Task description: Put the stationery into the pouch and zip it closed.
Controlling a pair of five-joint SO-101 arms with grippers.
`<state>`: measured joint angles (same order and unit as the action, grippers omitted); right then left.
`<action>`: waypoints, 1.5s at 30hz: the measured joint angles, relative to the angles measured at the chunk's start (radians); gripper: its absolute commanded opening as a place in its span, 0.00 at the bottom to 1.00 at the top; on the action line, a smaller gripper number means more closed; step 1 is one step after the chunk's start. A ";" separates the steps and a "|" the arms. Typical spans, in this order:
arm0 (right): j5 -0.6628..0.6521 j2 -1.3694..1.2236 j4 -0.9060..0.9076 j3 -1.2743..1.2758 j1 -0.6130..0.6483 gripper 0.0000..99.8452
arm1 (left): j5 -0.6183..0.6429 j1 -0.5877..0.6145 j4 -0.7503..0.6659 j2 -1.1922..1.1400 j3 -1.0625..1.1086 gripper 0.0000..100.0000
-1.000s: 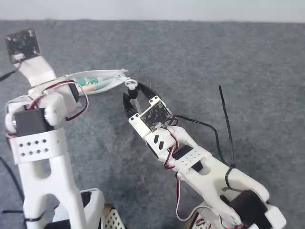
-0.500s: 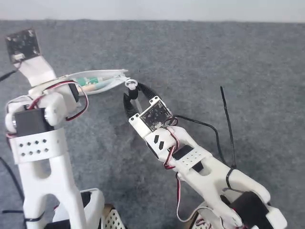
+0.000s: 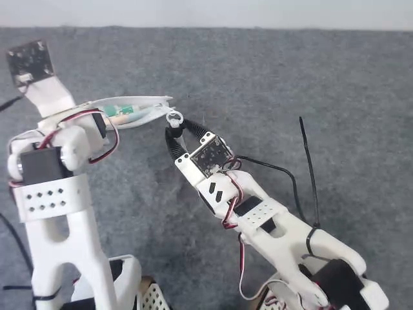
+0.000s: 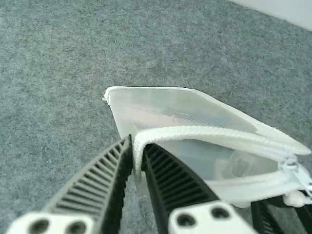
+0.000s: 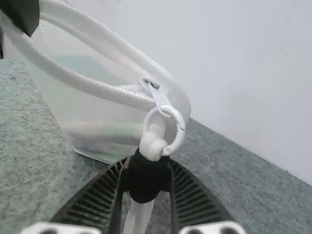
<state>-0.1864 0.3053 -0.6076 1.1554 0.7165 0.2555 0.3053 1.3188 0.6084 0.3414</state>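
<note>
A clear pouch (image 3: 137, 108) with a white zipper hangs just above the grey carpet, between the two arms. Something green and white (image 3: 121, 110) lies inside it. In the left wrist view my left gripper (image 4: 132, 142) is shut on the pouch's (image 4: 195, 146) zipper edge at one end. At the other end the zipper pull (image 5: 161, 122), a white ring with a bead, sits between the fingers of my right gripper (image 5: 145, 168), which is shut on it. From above, the right gripper (image 3: 181, 132) stands right below the pull ring (image 3: 173, 119). The zipper (image 5: 97, 58) is mostly open.
A thin black cable tie (image 3: 308, 161) is fastened around the right arm, its tail sticking up. The left arm's white body (image 3: 55, 194) fills the left side. A pale wall (image 3: 206, 13) bounds the far edge.
The right gripper's fingers have drawn closer together around the zipper pull, and the ring has shifted slightly toward them. The left arm and the pouch have stayed in place.
</note>
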 measured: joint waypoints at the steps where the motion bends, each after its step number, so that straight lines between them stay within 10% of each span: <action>1: 0.000 0.008 0.002 0.000 0.000 0.01 | 0.000 0.000 0.000 0.000 0.000 0.01; 21: -0.146 0.535 0.848 0.011 0.187 0.01 | 0.040 0.000 0.000 0.000 0.002 0.24; 45: -0.176 0.543 0.954 0.011 0.310 0.01 | -0.155 -0.319 0.118 0.041 0.006 0.25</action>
<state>-0.3629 0.8485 0.3468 1.1661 1.0265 0.1005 -0.0138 1.4369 0.6498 0.3475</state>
